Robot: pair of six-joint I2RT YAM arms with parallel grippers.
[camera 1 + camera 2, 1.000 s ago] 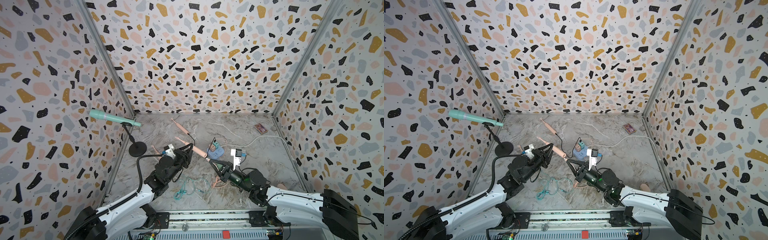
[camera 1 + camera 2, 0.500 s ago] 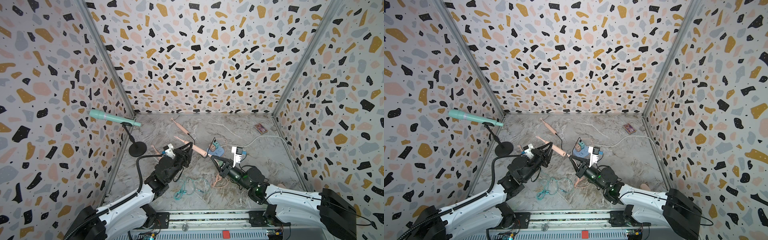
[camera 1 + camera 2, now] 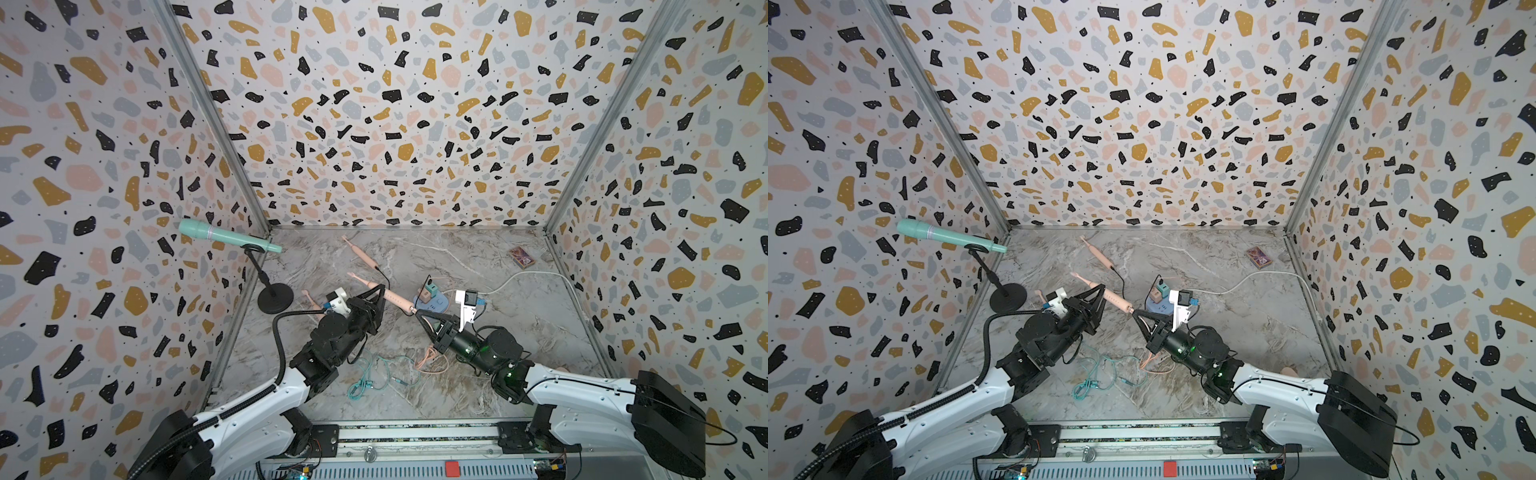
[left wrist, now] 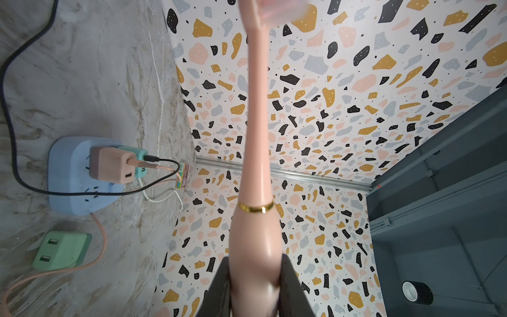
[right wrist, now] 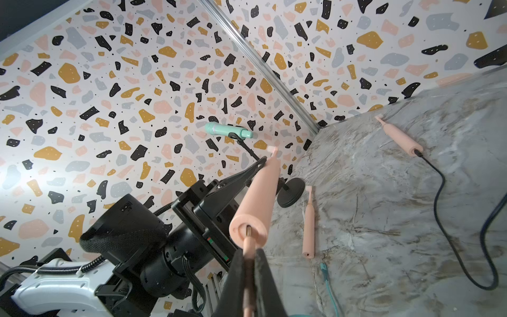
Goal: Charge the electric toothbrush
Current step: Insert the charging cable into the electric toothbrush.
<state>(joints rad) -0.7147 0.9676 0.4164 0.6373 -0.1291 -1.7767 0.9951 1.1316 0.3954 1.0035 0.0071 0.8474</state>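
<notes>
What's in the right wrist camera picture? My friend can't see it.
The right gripper, jaws shut on a pink charging plug, holds it at the socket in the end of a pink toothbrush gripped by the left gripper. Two more toothbrushes lie on the marble table.

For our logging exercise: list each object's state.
Pink electric toothbrush: lifted in left gripper.
Pink cable plug: in right gripper, tip at toothbrush's base port.
Rear pink toothbrush: lying, black cable attached.
Third pink toothbrush: lying, unplugged.
Pink charger cube: plugged into blue power strip.
Green charger: loose, unplugged.
</notes>
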